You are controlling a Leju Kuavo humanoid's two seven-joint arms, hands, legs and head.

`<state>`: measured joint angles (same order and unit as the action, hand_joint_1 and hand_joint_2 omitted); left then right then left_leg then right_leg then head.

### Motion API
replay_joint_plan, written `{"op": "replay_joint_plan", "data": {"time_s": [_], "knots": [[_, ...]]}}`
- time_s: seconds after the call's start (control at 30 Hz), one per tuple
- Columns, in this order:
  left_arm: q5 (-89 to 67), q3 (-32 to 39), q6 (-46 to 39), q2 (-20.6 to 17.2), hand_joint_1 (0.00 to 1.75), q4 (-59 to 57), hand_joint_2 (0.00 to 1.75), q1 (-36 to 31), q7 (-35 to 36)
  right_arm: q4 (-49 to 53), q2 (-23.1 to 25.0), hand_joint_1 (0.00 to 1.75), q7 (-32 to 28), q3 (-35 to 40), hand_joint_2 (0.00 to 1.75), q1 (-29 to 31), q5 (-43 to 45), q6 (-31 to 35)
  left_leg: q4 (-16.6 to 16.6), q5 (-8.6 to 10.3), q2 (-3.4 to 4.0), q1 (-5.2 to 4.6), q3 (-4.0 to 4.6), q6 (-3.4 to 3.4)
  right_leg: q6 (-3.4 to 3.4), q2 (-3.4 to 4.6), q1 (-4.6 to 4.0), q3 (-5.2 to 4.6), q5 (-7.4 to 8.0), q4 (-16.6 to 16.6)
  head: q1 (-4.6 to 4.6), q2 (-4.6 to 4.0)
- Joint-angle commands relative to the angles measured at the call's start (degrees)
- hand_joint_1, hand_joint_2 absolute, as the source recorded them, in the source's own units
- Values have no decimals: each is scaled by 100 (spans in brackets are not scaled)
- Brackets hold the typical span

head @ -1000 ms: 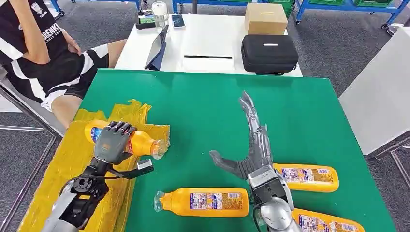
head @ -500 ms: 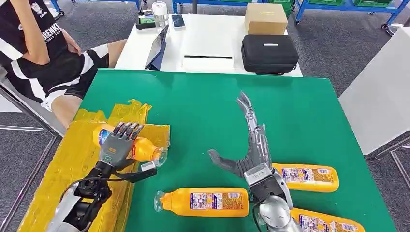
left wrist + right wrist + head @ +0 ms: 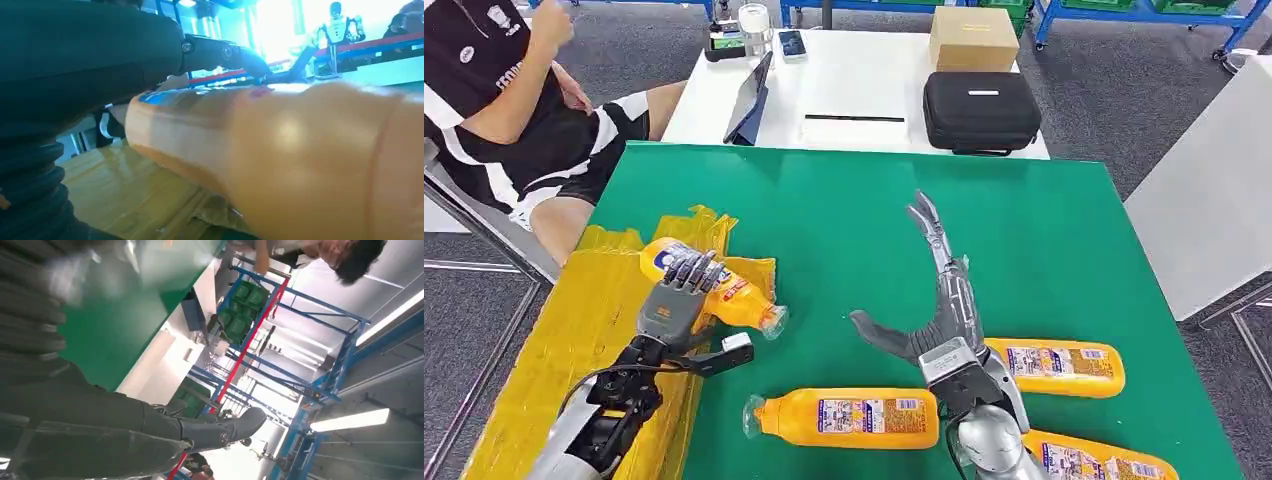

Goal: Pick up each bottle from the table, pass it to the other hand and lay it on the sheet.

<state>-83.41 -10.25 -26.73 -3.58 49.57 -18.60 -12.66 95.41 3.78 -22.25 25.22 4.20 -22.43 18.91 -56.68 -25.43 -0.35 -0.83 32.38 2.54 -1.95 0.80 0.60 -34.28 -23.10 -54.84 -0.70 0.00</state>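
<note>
My left hand (image 3: 676,302) holds an orange bottle (image 3: 724,288) low over the yellow sheet (image 3: 574,340). Its fingers lie across the bottle's body, and the cap points toward the table's middle. In the left wrist view the bottle (image 3: 280,150) sits just above the sheet (image 3: 125,200), with my fingers (image 3: 220,52) over it. My right hand (image 3: 939,300) hovers open over the green table (image 3: 824,220), fingers stretched forward and thumb out to the left. Three more orange bottles lie near it: one (image 3: 844,417) to its left, one (image 3: 1059,367) to its right, one (image 3: 1099,462) at the near edge.
A person (image 3: 504,100) sits at the table's far left corner. Behind the green table stands a white table with a black case (image 3: 981,110), a cardboard box (image 3: 973,38) and a tablet (image 3: 751,97). Another white table (image 3: 1214,180) stands at the right.
My left hand has moved down with the bottle, which has turned so its cap points more toward me. My right hand has drifted slightly left. The person has lowered a raised arm a little.
</note>
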Motion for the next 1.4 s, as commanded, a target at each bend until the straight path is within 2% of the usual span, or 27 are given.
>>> {"op": "replay_joint_plan", "data": {"time_s": [0.03, 0.27, 0.4, 0.53, 0.6, 0.7, 1.07, 1.13, 1.23, 1.3, 1.4], "knots": [[32, 90, 2, 162, 0, -503, 175, -276, -10, -311, -11, 0, 17, -30, 175, 171, 12, 5, 2, -8, -2, 7, -18, -15, 5, -8, -7, 20, -8, 4, 0, 0], [1029, 363, -256, 324, 0, 156, 175, -105, -458, -326, -34, 0, 117, 27, 175, 181, -452, 52, -1, -5, -1, 7, -9, -12, 4, -7, -8, 12, -4, 4, 0, 0], [2263, 298, -92, 335, 0, 1683, 175, 347, -1128, -421, -179, 0, 84, 117, 175, 141, -602, 69, -4, -12, 2, 11, -15, -16, 4, -6, -11, 20, -9, 3, 0, 0], [3208, 124, 360, 172, 0, 3957, 175, 997, -1544, -462, -257, 0, -7, 84, 175, -64, -723, 148, -9, -18, 5, 13, -10, -15, 4, -3, -13, 15, -12, 1, 0, 0], [3547, 146, 652, 117, 0, 4613, 175, 1195, -1742, -503, -241, 0, -98, 20, 175, -148, -714, 186, -9, -17, 6, 15, -6, -14, 4, -1, -15, 11, -10, 2, 0, 0], [4722, 333, 1294, 188, 0, 5302, 175, 1399, -2404, -465, -282, 0, -152, -12, 175, -194, -719, 130, -8, -23, 10, 14, -15, -17, 6, 1, -14, 19, -16, 1, 0, 0], [4786, 425, 1356, 195, 0, 5290, 175, 1414, -2462, -436, -280, 0, -125, -15, 175, -176, -725, 99, 1, -17, 7, 10, -21, -19, 8, -1, -10, 22, -9, 9, 0, 0], [5602, 484, 1754, 249, 0, 5461, 175, 1451, -2734, -449, -321, 0, -19, 31, 175, -181, -888, -1, 3, -13, 3, 8, -18, -16, 6, -4, -8, 19, -8, 9, 0, 0], [6144, 459, 1885, 155, 0, 5621, 175, 1503, -2734, -443, -563, 0, 414, 366, 175, -213, -2097, -236, 2, -14, 7, 9, -15, -14, 5, 1, -9, 17, -7, 8, 0, 0], [6171, 530, 1977, 205, 0, 5531, 175, 1505, -2734, -274, -813, 0, 770, 760, 175, -300, -3079, -952, 4, -18, 6, 11, -27, -17, 6, -1, -11, 30, -12, 10, -2, 0], [6161, 468, 1992, 212, 0, 5323, 175, 1508, -2734, -201, -1265, 0, 609, 1278, 175, -372, -3673, -1613, 7, -14, -1, 9, -28, -15, 5, -9, -9, 32, -11, 13, -2, 0]]}}
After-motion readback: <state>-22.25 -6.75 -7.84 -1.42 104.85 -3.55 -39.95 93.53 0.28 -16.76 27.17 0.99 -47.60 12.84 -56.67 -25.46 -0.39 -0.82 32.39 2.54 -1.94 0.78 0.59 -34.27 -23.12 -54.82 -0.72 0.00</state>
